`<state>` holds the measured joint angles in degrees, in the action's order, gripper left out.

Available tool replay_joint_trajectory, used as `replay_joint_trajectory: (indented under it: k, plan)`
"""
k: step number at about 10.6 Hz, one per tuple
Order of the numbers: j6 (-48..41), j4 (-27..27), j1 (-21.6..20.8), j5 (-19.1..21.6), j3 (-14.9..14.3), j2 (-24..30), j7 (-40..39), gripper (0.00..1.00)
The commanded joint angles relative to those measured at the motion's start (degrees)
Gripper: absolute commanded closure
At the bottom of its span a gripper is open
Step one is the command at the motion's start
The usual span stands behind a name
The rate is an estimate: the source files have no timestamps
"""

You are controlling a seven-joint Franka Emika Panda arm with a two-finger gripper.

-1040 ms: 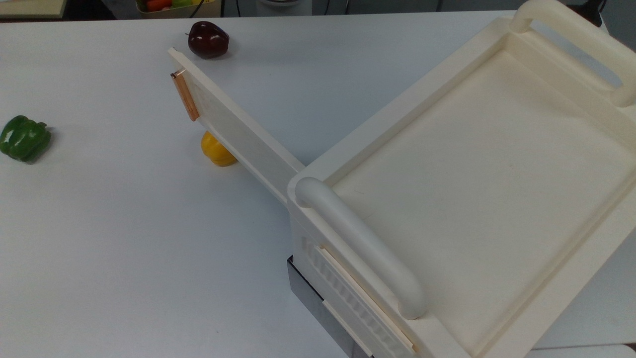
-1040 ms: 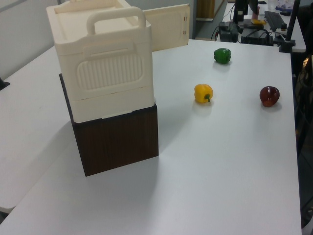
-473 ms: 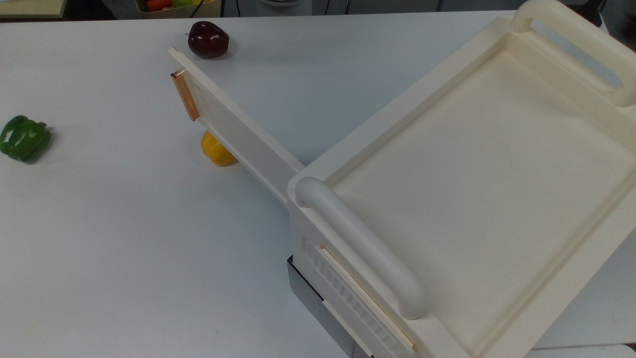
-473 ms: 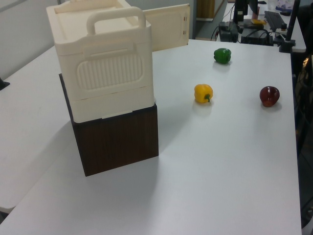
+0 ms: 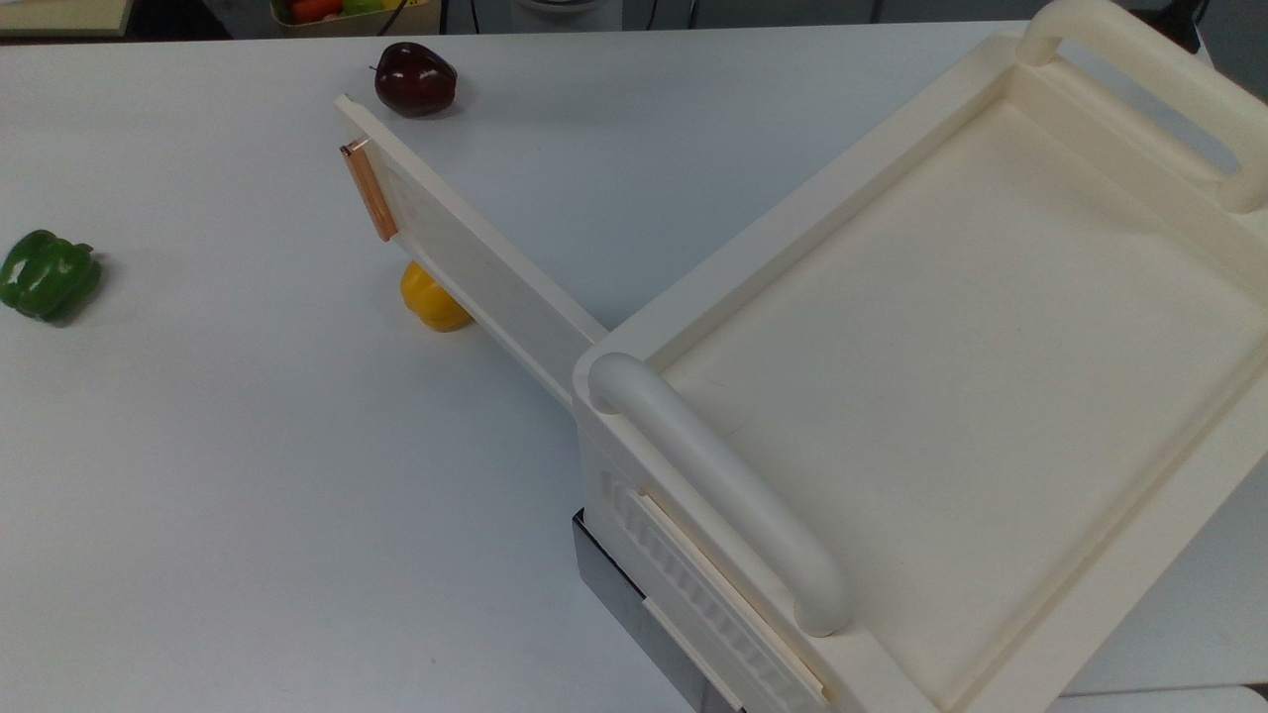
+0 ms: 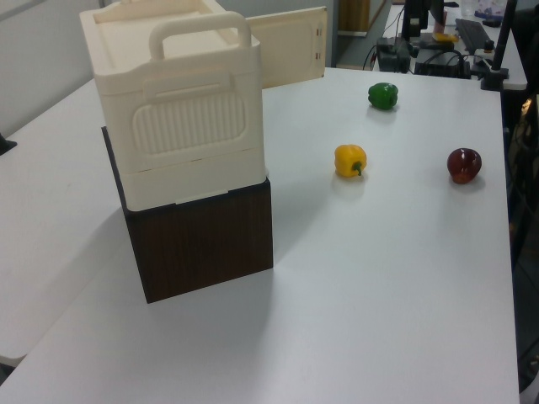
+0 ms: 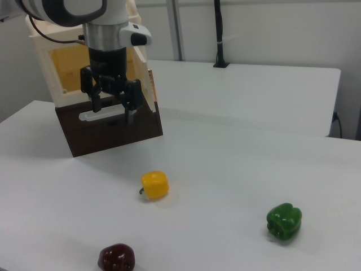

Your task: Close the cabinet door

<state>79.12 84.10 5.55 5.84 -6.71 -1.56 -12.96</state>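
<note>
The cabinet (image 5: 951, 327) is a large cream-white box with a recessed top and two thick bar handles; it rests on a dark brown base (image 6: 202, 244). Its cabinet door (image 5: 466, 267) stands swung out toward the top view's upper left, with the copper strip handle (image 5: 369, 188) near its free end. In the left view the door (image 6: 290, 46) juts out behind the cabinet (image 6: 173, 109). In the right view the door (image 7: 148, 84) is seen nearly edge-on, and my gripper (image 7: 113, 112) hangs open just to the right view's left of it, in front of the cabinet (image 7: 51, 51), holding nothing.
A yellow pepper (image 5: 431, 299) lies on the white table clear of the open door, which partly hides it in the top view. A dark red apple (image 5: 414, 77) sits beyond the door's free end, and a green pepper (image 5: 48, 274) lies far to the top view's left. Broad bare tabletop (image 5: 248, 475) spreads around them.
</note>
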Motion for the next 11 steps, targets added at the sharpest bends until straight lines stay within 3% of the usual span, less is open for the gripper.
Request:
replay_joint_trajectory:
  k: [1, 4, 5, 7, 9, 11]
  plan:
    - [-1.5, 0.4, 0.0, 1.2, -0.4, 0.9, -1.1, 0.14]
    - [-1.4, 0.6, -0.1, 2.0, -0.4, 0.6, -3.6, 0.72]
    - [-1.3, 0.6, 0.0, 2.1, -0.4, 0.2, -5.6, 0.82]
    - [0.4, 0.4, 0.1, 1.9, -0.3, -0.3, -7.0, 0.84]
    - [7.2, 0.5, 0.1, 1.7, -0.3, -1.0, -6.8, 0.97]
    - [14.6, 0.4, 1.2, 2.2, -0.4, -2.0, -6.0, 1.00]
